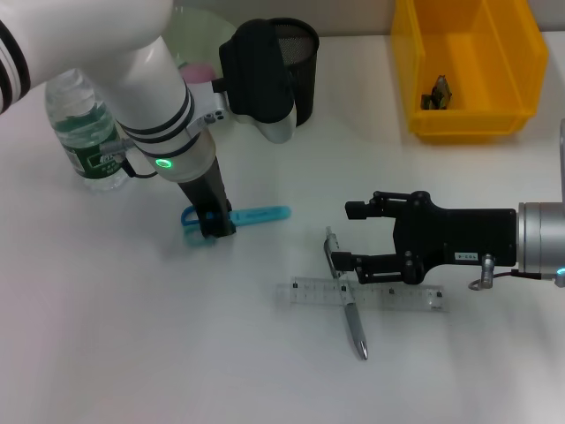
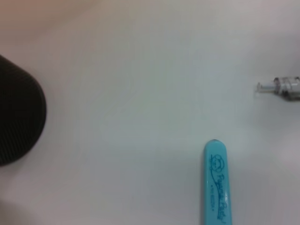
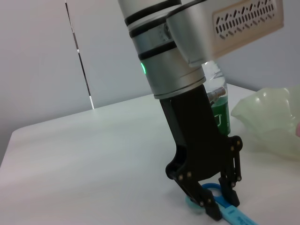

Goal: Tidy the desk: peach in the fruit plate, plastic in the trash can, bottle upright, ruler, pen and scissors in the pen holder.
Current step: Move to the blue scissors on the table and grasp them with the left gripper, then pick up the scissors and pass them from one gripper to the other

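Observation:
Blue scissors [image 1: 256, 215] lie flat on the white desk. My left gripper [image 1: 216, 228] stands straight down on their handle end, fingers closed around it; the right wrist view shows these fingers [image 3: 206, 206] clasping the scissors [image 3: 234, 216]. The sheathed blade tip [image 2: 215, 187] shows in the left wrist view. My right gripper [image 1: 347, 237] is open, just above the upper end of the pen [image 1: 353, 322], which lies across the clear ruler [image 1: 397, 296]. The bottle [image 1: 88, 132] stands upright. The peach [image 1: 199, 71] sits in the green fruit plate [image 1: 190, 31]. The plastic [image 1: 437, 93] lies in the yellow bin [image 1: 468, 124].
The black mesh pen holder [image 1: 300, 62] stands behind my left arm, beside the fruit plate. The bottle is close to my left wrist. White desk surface stretches along the front and left.

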You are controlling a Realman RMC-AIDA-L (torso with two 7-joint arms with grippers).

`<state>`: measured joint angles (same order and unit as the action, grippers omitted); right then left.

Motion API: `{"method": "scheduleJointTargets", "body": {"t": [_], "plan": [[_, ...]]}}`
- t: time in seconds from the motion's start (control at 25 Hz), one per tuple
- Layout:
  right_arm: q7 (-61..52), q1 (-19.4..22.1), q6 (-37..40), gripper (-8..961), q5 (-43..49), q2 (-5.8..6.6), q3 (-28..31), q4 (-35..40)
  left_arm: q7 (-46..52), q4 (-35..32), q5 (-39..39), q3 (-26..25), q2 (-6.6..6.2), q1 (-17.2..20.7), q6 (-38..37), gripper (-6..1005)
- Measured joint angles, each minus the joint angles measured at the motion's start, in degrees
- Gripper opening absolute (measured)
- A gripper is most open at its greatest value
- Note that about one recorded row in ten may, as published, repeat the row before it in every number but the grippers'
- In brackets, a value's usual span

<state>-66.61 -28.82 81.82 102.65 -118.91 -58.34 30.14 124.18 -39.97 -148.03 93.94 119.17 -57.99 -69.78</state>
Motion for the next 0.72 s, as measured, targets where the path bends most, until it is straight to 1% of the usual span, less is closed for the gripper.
{"method": "scheduleJointTargets", "body": {"t": [0.2,0.24,0.32,0.36,0.4,0.44,0.52,0.56,0.6,0.64,0.68,0.72], "plan": [[0.0,0.0,0.0,777,0.0,0.0,0.1,0.0,0.1,-2.4,2.0,-1.6,-0.01,0.9,-1.1,262],[-0.1,0.1,0.1,777,0.0,0.0,0.1,0.0,0.1,-4.1,2.9,-3.3,-0.09,1.9,-2.2,262],[-0.1,0.2,0.2,777,0.0,0.0,0.1,0.0,0.1,-5.0,3.4,-4.2,-0.16,2.4,-2.7,263],[-0.3,0.6,0.6,777,0.0,0.04,0.2,0.1,0.1,-7.0,4.6,-6.6,-0.33,3.9,-4.0,263],[-0.4,0.8,0.8,777,0.0,0.08,0.3,0.3,0.1,-7.0,4.6,-6.6,-0.33,3.9,-4.0,263],[-0.4,0.8,0.8,777,0.0,0.08,0.3,0.3,0.1,-7.8,5.0,-7.7,-0.41,4.6,-4.6,263],[-0.6,1.6,1.7,777,0.0,0.22,0.9,0.9,0.0,-9.7,5.8,-11.2,-0.51,6.6,-6.2,263],[-0.6,2.3,3.1,777,0.0,0.44,2.5,1.4,-0.6,-10.6,6.5,-14.2,-0.52,8.1,-7.5,263],[-0.6,2.3,3.1,777,0.0,0.44,2.5,1.4,-0.6,-10.6,6.5,-14.2,-0.52,8.1,-7.5,263],[-0.6,2.6,3.8,777,0.0,0.55,3.3,1.5,-1.3,-10.9,7.2,-15.9,-0.53,8.8,-8.3,263],[-0.5,3.0,4.6,777,0.1,0.76,4.5,1.5,-2.8,-11.2,9.6,-18.8,-0.54,10.2,-10.0,263],[-0.5,3.0,4.6,777,0.1,0.76,4.5,1.5,-2.8,-11.2,9.6,-18.8,-0.54,10.2,-10.0,263]]}}
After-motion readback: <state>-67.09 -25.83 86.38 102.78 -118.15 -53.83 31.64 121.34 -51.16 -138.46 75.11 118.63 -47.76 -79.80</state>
